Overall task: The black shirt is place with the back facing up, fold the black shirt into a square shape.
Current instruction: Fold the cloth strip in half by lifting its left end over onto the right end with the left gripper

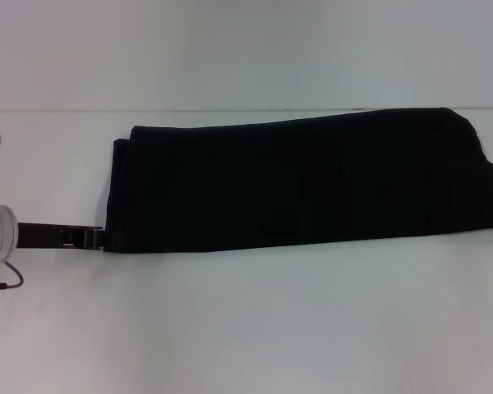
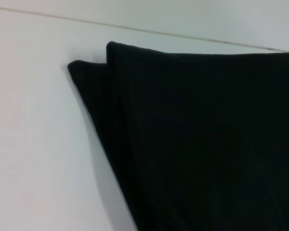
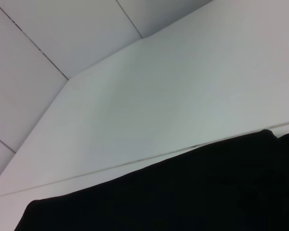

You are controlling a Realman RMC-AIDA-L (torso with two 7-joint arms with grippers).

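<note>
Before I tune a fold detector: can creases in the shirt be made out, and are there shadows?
Head view: the black shirt reads as one dark mass, with only faint layering at its left end. Left wrist view: two stacked edges are distinct, with a soft shadow alongside. Right wrist view: no creases visible.

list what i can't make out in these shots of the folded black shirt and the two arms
- Left tool: the head view shows it at the black shirt's near left corner, but its black tip merges with the cloth, so its grip is unclear.
- Right tool: only a sliver shows at the head view's right edge.
- Shirt's right end: cut off by the head view's right edge.
- Lettering, neckline, sleeves: none visible, folded away or facing down.
</note>
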